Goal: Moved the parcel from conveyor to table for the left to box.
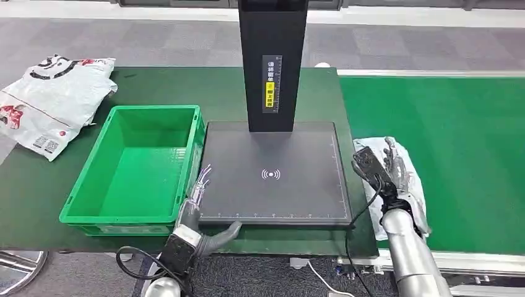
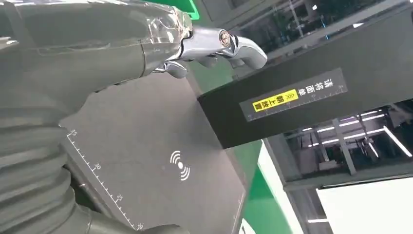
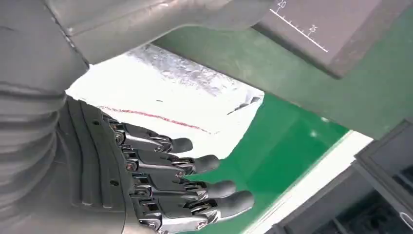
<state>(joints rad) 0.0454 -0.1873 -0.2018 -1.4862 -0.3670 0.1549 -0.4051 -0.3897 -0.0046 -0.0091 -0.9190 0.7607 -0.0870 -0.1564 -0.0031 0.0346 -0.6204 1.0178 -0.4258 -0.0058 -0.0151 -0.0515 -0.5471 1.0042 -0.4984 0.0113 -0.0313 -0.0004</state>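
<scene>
A white plastic-wrapped parcel (image 1: 402, 179) lies on the green conveyor (image 1: 458, 142) at the right, just beside the dark scanner pad (image 1: 272, 173). The right hand (image 1: 377, 167) hovers over the parcel, fingers (image 3: 195, 163) apart and holding nothing. The left hand (image 1: 198, 213) rests at the near edge of the bench (image 1: 37, 192), fingers spread, between the pad and a green crate (image 1: 139, 167). Another white bag (image 1: 52, 99) lies far left.
</scene>
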